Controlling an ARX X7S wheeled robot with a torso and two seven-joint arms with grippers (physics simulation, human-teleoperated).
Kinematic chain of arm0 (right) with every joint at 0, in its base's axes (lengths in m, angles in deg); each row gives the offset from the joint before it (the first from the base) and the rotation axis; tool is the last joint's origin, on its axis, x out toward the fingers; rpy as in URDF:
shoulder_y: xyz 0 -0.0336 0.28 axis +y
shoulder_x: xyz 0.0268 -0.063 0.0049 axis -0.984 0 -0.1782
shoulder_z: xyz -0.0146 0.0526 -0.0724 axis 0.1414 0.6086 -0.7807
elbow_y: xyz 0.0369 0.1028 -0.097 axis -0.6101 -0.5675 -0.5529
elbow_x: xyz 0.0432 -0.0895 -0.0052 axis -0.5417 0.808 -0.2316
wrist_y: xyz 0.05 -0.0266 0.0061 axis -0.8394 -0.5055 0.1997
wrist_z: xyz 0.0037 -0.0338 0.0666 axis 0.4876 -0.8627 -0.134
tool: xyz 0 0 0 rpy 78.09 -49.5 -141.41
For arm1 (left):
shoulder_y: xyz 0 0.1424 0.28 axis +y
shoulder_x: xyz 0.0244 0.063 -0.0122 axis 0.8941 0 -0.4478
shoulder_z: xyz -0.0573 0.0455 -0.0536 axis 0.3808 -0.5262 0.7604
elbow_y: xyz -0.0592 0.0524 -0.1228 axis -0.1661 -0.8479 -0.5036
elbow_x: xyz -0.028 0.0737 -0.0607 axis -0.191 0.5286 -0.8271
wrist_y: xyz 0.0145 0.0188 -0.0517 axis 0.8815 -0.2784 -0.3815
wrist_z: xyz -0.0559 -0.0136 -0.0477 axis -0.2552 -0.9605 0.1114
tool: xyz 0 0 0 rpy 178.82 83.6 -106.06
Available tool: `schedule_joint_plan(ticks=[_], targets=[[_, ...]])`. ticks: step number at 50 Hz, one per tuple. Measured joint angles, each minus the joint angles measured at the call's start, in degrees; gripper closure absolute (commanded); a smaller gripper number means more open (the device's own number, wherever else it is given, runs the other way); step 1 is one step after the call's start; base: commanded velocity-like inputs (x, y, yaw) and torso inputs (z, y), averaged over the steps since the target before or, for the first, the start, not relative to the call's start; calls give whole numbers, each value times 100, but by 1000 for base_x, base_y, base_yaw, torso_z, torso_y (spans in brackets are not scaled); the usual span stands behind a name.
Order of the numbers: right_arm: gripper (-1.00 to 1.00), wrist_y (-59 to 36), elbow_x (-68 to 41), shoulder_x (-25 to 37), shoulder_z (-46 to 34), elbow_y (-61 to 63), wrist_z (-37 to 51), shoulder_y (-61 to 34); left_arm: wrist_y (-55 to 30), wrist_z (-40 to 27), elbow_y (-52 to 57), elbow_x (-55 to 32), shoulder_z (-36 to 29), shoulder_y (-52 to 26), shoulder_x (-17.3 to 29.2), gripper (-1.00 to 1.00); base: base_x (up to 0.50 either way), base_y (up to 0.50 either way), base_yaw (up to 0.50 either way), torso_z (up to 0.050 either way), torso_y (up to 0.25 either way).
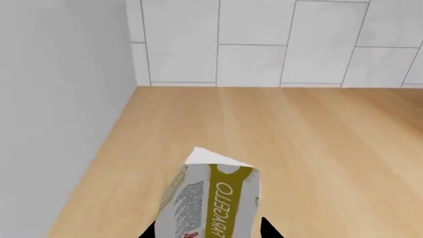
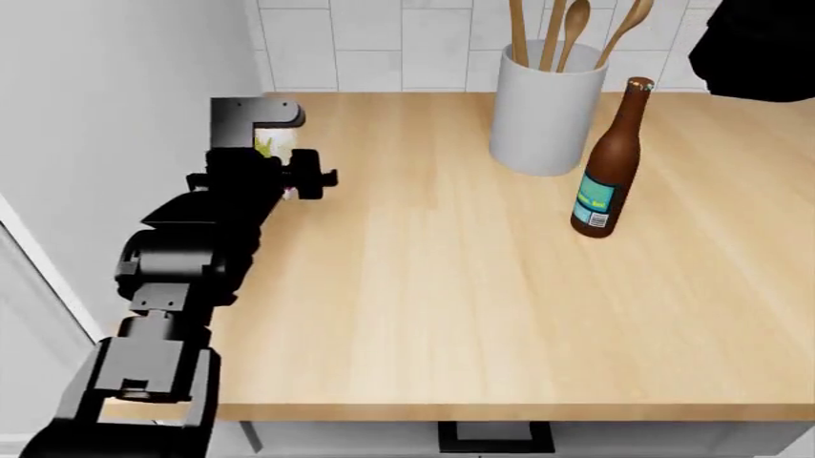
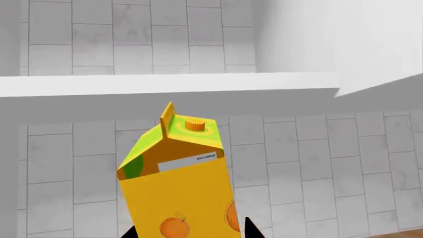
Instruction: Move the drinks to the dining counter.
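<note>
Left arm (image 2: 191, 258) stretched forward, its gripper (image 2: 274, 143) closed around a load; right gripper (image 3: 191, 233) likewise clamped, raised.

White small carton (image 1: 210, 198) with an olive-gold stripe and grey print; yellow-orange juice carton (image 3: 183, 191) with green gable, orange cap and orange-fruit pictures; brown bottle (image 2: 610, 162) with a blue label, perhaps yellow-marked; pale wood countertop (image 2: 433, 286); white tiled backsplash (image 1: 278, 42); white crock (image 2: 548, 110), tan spoons (image 2: 560, 29)

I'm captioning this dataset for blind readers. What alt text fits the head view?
A black robot left arm reaches over a pale wooden countertop, its end effector at a small white carton near the wall. Right of it stand a white crock of wooden spoons and a tall brown glass bottle with blue label.
</note>
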Motion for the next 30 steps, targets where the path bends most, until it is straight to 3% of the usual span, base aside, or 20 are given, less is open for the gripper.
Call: schedule_joint_plan(ticks=[13, 19, 24, 30], targets=[[100, 233, -83, 71, -584, 86, 9, -562, -335, 11, 896, -152, 17, 376, 161, 100, 0, 0, 0, 0, 2], [100, 375, -362, 232, -839, 243, 10, -1096, -1239, -284, 2652, -516, 311, 841, 379, 100, 0, 0, 0, 2, 3], [100, 592, -515, 437, -875, 502, -15, -1272, -2608, -636, 4686, -1123, 939, 1119, 546, 100, 0, 0, 0, 0, 2], [100, 529, -598, 531, -463, 715, -38, -915, -4012, -1894, 6504, -3013, 1938, 1158, 889, 100, 0, 0, 0, 2, 0]])
